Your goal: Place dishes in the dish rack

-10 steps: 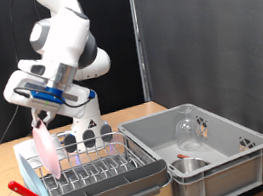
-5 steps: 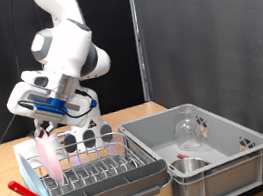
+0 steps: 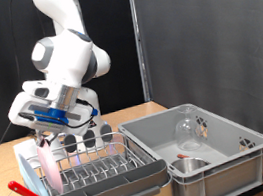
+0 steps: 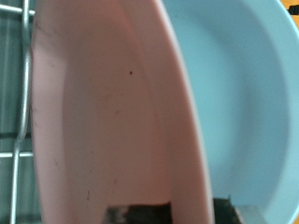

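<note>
Your arm (image 3: 62,49) has come down since a second ago: the white body that stood high above the rack now hangs lower, and the blue-marked hand has dropped with it toward the exterior view's left end of the rack.

The grey plastic bin (image 3: 232,152) sits where it was, on the exterior view's right, just beside the rack. In it you see the clear glass (image 3: 188,132) standing near the middle of the floor and the small steel cup (image 3: 191,166) at the near corner; neither has moved.

The dish rack (image 3: 98,171) in its pale tray is also unchanged, its wire prongs running across the middle.

The pink plate (image 3: 45,153) is the thing that has shifted most. A second ago it hung on edge well above the wires; half a second ago it was lower; now it stands upright down among the prongs at the exterior view's left end of the rack, with nearly all of it showing below the hand. In the wrist view the plate (image 4: 112,112) fills most of the picture, edge-on, with rack wires showing beside it and a pale blue curved surface (image 4: 243,103) behind it.

The gripper (image 3: 45,136) sits right on the plate's top edge and pinches it, as the wrist view shows the rim running into the fingers.

The red utensil (image 3: 28,192) lies at the rack's near left corner, unmoved.
</note>
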{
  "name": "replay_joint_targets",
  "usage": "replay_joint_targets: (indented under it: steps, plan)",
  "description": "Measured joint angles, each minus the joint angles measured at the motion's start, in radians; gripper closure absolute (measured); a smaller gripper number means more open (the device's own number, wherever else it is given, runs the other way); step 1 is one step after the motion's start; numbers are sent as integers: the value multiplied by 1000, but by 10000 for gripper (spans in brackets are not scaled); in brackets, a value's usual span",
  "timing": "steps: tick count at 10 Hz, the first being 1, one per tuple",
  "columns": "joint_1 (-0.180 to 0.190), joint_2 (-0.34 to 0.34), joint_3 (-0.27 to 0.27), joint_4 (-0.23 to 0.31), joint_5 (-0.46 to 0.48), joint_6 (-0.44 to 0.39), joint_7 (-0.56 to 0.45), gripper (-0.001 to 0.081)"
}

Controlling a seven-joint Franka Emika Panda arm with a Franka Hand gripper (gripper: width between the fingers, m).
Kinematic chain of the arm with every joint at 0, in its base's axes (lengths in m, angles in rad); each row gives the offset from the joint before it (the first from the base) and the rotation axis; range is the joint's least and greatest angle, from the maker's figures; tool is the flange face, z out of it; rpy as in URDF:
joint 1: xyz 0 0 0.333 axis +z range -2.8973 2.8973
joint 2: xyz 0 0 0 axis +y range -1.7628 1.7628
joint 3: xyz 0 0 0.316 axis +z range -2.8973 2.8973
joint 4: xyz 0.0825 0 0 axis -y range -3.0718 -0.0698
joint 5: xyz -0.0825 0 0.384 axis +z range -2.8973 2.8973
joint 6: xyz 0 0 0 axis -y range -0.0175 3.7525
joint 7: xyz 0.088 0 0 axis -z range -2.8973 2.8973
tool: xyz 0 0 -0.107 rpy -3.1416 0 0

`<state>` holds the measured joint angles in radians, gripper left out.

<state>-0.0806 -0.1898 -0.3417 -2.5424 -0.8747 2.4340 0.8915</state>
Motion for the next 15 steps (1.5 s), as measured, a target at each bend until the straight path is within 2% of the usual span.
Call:
replay_joint_targets:
  steps: [3, 4, 5, 6, 7, 9, 10, 11, 12, 13, 15]
  plan:
    - [-13, 16, -4, -4, -3, 56, 23, 769]
    - [-14, 16, -7, -4, -2, 64, 23, 723]
    - [-15, 15, -10, -4, -1, 74, 23, 723]
    - [-15, 15, -13, -3, 0, 80, 23, 524]
    - [-15, 13, -14, -3, 2, 80, 21, 524]
    - [-15, 3, -15, 1, 17, 80, 3, 163]
    - [-15, -10, -18, 7, 30, 89, -14, 163]
    - [-15, -33, -24, 11, 45, 104, -36, 51]
    - [-14, -63, -31, 16, 95, 111, -91, 51]
    - [-7, -97, -39, 21, 159, 111, -160, 5]
    - [11, -159, -45, 26, 251, 72, -264, -2]
